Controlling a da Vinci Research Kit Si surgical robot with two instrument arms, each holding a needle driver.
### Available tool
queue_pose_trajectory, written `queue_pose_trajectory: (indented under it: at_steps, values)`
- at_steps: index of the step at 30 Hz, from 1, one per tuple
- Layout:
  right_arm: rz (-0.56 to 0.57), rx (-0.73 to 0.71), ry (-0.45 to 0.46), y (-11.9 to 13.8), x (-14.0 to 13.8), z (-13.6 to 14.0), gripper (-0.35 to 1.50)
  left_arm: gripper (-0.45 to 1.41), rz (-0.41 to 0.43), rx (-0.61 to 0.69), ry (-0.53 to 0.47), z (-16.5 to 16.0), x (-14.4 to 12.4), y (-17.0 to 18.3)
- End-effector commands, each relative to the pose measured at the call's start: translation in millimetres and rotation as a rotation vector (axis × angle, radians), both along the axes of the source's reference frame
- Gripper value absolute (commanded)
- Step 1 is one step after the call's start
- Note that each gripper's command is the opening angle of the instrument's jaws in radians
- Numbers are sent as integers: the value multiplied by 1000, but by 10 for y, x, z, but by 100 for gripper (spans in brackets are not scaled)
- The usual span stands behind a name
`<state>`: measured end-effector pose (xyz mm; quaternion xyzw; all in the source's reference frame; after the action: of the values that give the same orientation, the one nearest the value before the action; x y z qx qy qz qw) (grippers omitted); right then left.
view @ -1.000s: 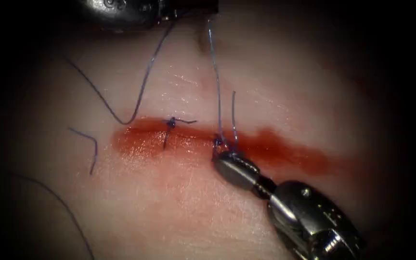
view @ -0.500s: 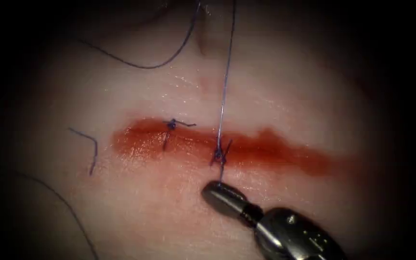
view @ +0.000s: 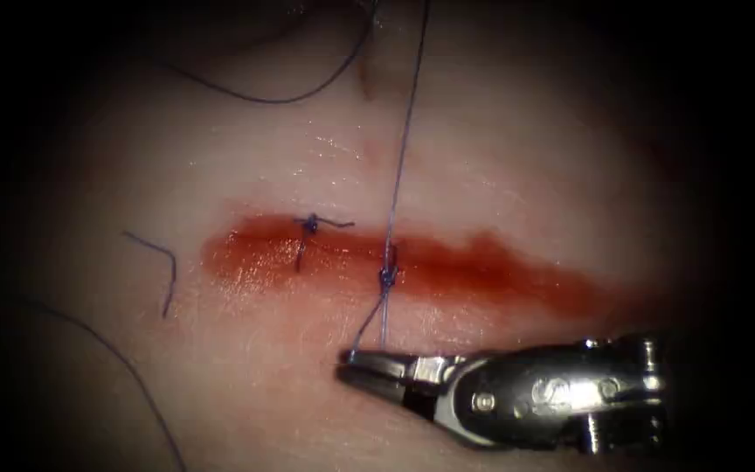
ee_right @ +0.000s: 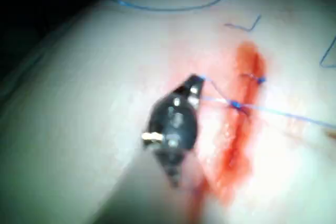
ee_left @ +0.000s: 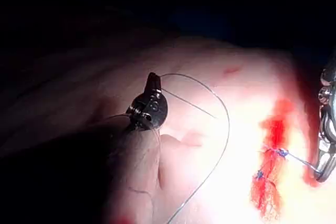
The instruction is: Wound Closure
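Note:
The tissue (view: 482, 157) has a red-stained cut (view: 500, 275) running left to right. A tied stitch (view: 309, 225) sits at the cut's left part. A second knot (view: 387, 277) sits mid-cut. My right tool (view: 351, 363) lies below the cut, jaws shut on the short thread end (view: 367, 328) from that knot; it is also seen as the right tool (ee_right: 195, 81) and the right tool (ee_left: 324, 163). The long strand (view: 404, 140) runs taut from the knot up out of frame. My left tool (ee_left: 153, 81) is shut on the thread (ee_left: 220, 103).
A cut thread piece (view: 163, 262) lies left of the cut. Slack thread (view: 264, 98) loops across the far tissue, and another strand (view: 124, 371) curves over the near left.
The right tool drew back below the cut and turned flat, pulling the short end. The left tool rose out of the top edge. The long strand went taut and the loops closed into a knot.

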<state>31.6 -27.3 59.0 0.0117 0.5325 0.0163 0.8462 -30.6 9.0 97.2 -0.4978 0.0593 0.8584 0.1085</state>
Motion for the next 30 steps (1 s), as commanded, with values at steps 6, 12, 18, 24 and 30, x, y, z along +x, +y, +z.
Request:
queue_pose_trajectory:
  at_steps: [6, 12, 18, 24, 30]
  values:
    - [-148, -196, -27, -13, 11, -2, -35, -45, 1, 1, -1, 9, -6, 9]
    - [-146, -200, -14, -19, 17, -7, -35, -45, -2, 1, 1, 12, -5, 16]
    - [-150, -204, -13, -23, 16, -4, -35, -45, -10, -1, 6, 17, -10, 25]
    - [-163, -204, -22, -30, 15, -3, -35, -45, -16, -6, 12, 23, -15, 29]
    - [-140, -161, -35, -34, 15, -1, -35, -45, -39, -39, 52, 25, -15, 37]
